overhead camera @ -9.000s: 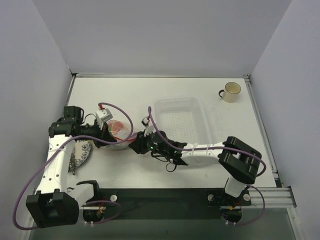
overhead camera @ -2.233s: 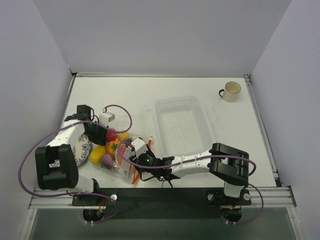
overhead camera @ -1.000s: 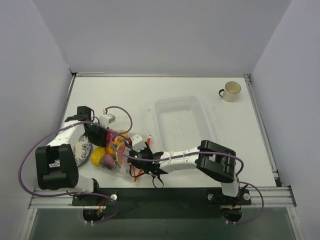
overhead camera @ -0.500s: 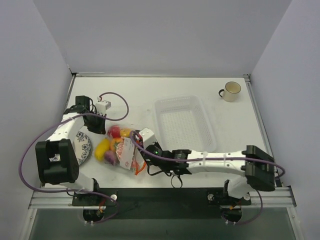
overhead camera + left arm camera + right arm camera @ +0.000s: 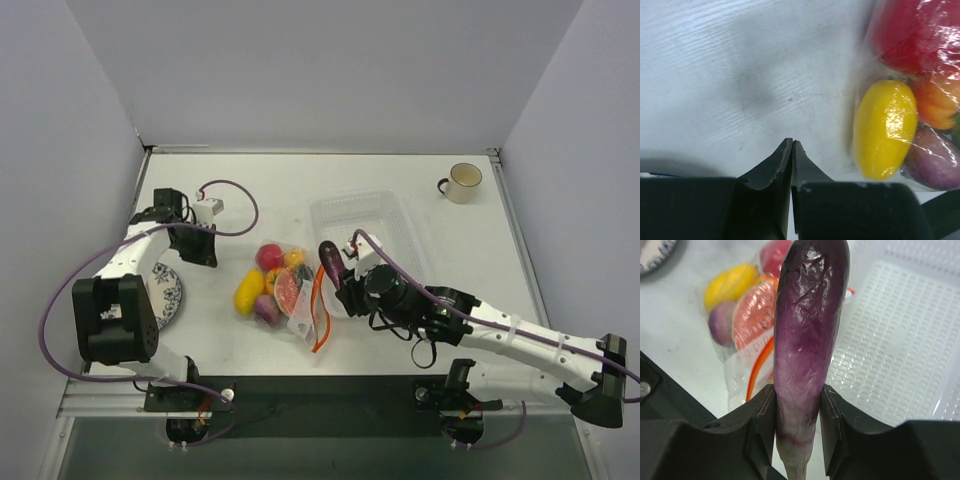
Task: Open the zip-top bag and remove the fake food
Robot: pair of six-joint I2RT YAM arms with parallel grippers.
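Note:
The zip-top bag [image 5: 285, 298] lies flat on the table with its orange-red zip strip [image 5: 320, 315] open toward my right arm. Yellow [image 5: 885, 127], red [image 5: 915, 35], orange and purple fake food pieces remain inside it. My right gripper [image 5: 342, 285] is shut on a purple eggplant [image 5: 807, 340], held above the table between the bag [image 5: 747, 320] and the white basket [image 5: 895, 340]. My left gripper [image 5: 203, 250] is shut and empty. It hovers over bare table just left of the bag [image 5: 910, 100], not touching it.
The white mesh basket [image 5: 385, 215] stands right of the bag. A patterned plate [image 5: 165, 295] lies by the left arm. A cream mug [image 5: 462, 183] sits at the back right. Grey walls close in on both sides.
My right gripper has drawn the eggplant out of the bag and carried it right, toward the basket. The bag slid right with it. My left gripper let go of the bag and drew back.

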